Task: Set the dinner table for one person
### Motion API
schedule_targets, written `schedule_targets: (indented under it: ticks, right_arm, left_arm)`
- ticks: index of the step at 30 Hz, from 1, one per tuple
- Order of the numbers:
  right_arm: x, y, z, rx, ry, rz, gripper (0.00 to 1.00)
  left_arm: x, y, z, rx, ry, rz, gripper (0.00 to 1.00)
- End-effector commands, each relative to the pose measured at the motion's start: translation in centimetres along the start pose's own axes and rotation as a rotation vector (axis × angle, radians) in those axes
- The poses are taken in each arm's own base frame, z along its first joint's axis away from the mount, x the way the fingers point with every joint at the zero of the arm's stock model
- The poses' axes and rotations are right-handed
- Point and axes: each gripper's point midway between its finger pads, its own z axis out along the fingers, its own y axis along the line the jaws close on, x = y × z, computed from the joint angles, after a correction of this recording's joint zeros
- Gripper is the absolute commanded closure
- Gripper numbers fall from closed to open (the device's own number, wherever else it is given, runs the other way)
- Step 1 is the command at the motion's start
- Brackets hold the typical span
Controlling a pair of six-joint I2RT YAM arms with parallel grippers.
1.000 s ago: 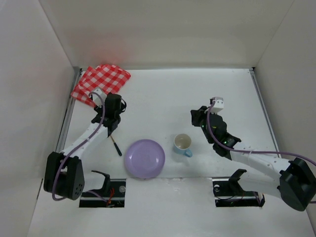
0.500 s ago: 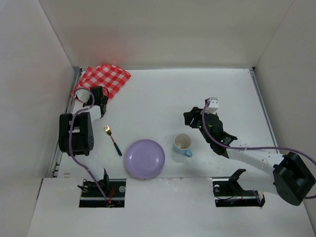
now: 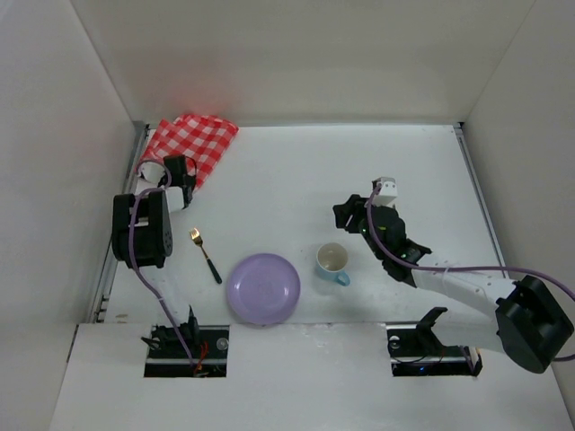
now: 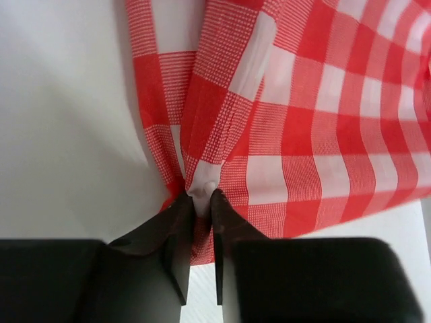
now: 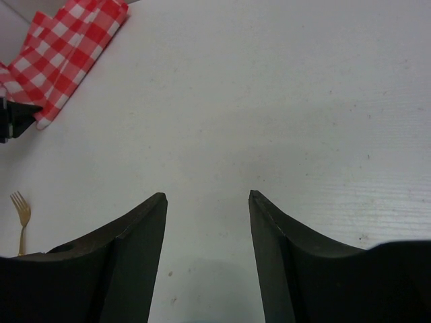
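We see the large flat matte white counter (image 3: 296, 171), thin grey metal rails along its side edges, filling the space in front of both arms. At its far left corner lies the red-and-white checked cloth (image 3: 190, 142), rumpled, one edge bunched toward the near side. The left jaws are nearly closed on that bunched edge: in the left wrist view a small fold of the cloth (image 4: 323, 121) is pinched between the two dark fingertips (image 4: 176, 222), with the fabric fanning out beyond them.

Nearer to us and a little right, a gold-headed fork with a black handle (image 3: 205, 255) lies flat on the counter, tines toward the cloth. Just right of it sits the round lilac plate (image 3: 263, 288), near but not touching. Beside the plate stands a light-blue cup with a white inside (image 3: 333, 262), upright, handle to the near right.

Beyond the cup, the right jaws are spread wide and hold nothing; only bare counter (image 5: 283, 101) shows between them.
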Motion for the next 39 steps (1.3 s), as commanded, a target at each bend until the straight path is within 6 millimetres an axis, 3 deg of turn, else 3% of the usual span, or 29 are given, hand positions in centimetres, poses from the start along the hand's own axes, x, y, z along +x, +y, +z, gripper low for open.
schedule_targets:
  ticks: [1, 5, 9, 14, 17, 23, 27, 31, 33, 36, 39]
  right_arm:
    - [-2.1, 1.1, 0.2, -0.037, -0.063, 0.032, 0.42]
    - [-2.5, 0.8, 0.1, -0.028, -0.074, 0.036, 0.4]
    - [-2.7, 0.1, 0.0, -0.011, -0.084, 0.044, 0.38]
    - [-2.5, -0.4, 0.3, 0.006, -0.078, 0.048, 0.37]
    - [-2.5, -0.8, 0.4, 0.018, -0.076, 0.037, 0.37]
    - [-2.7, -1.4, 0.5, 0.03, -0.076, 0.031, 0.37]
    - [-2.5, -1.4, 0.5, 0.028, -0.07, 0.029, 0.37]
    - [-2.4, -1.3, 0.5, 0.028, -0.067, 0.026, 0.37]
    - [-2.3, -1.3, 0.7, 0.031, -0.062, 0.023, 0.37]
    - [-2.0, -1.2, 1.0, 0.029, -0.05, 0.019, 0.37]
    - [-1.9, -1.1, 1.1, 0.029, -0.047, 0.013, 0.37]
  left_arm:
    - [5.7, -5.3, -2.1, 0.154, 0.146, 0.048, 0.91]
    - [12.9, -9.0, -6.2, 0.271, 0.264, 0.13, 0.95]
    - [18.1, -10.5, -10.4, 0.349, 0.351, 0.16, 0.96]
    - [23.3, -10.1, -14.9, 0.392, 0.426, 0.223, 0.97]
    - [24.4, -9.3, -16.3, 0.369, 0.414, 0.206, 0.94]
    - [25.2, -10.3, -18.8, 0.402, 0.419, 0.156, 0.89]
    - [24.7, -12.7, -21.8, 0.53, 0.445, 0.148, 0.61]
    - [20.6, -13.5, -24.2, 0.624, 0.361, 0.172, 0.52]
    - [17.9, -13.1, -24.5, 0.641, 0.284, 0.183, 0.5]
    - [14.4, -11.9, -23.0, 0.607, 0.191, 0.153, 0.51]
    - [11.6, -10.9, -19.7, 0.535, 0.165, 0.08, 0.59]
